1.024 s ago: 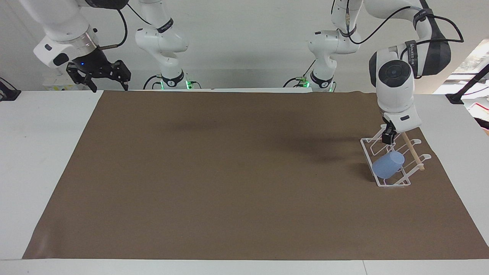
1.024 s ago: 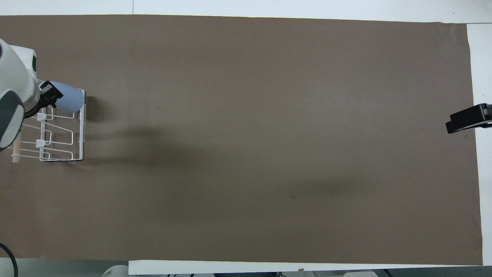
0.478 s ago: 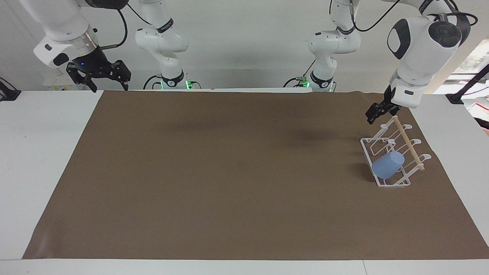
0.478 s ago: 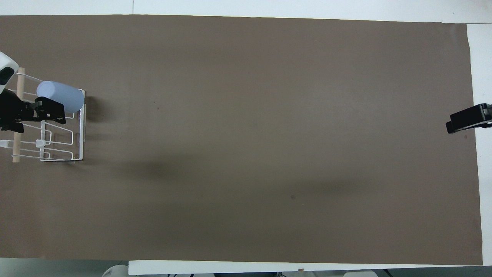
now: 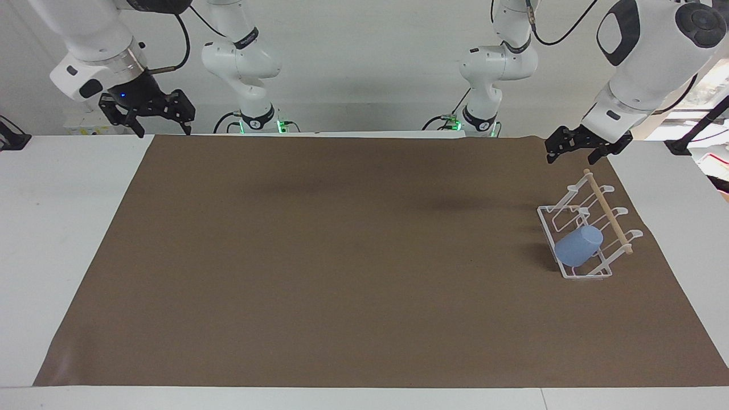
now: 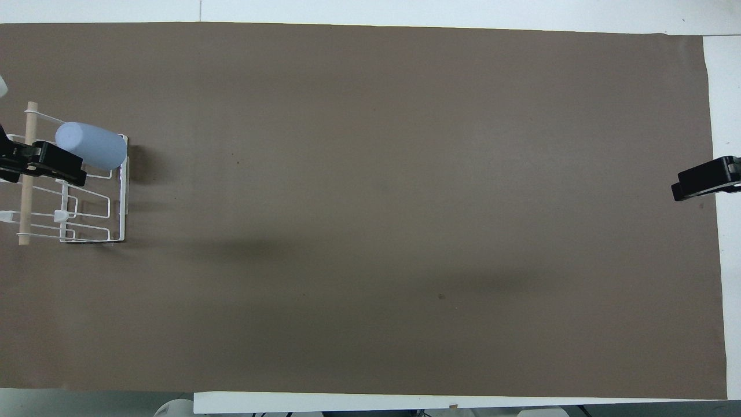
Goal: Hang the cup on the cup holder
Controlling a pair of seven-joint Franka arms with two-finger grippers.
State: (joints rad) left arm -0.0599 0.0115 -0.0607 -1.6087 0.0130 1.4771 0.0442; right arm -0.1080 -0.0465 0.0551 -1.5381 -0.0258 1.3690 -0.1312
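1. The left tool was seen raised in the air over the brown mat at the left arm's end of the table, with its fingers spread apart, nothing held and nothing touched.
2. The right tool was seen waiting above the right arm's end of the table, with its fingers likewise spread and empty.
3. One cup was counted: it was hung tilted on a slanted prong of the cup holder, at the end of the rack farthest from the robots.
4. One cup holder was counted, set on the mat at the left arm's end of the table, its wooden dowel lying across the top.
5. Two tools were counted, both clear of cup and rack.
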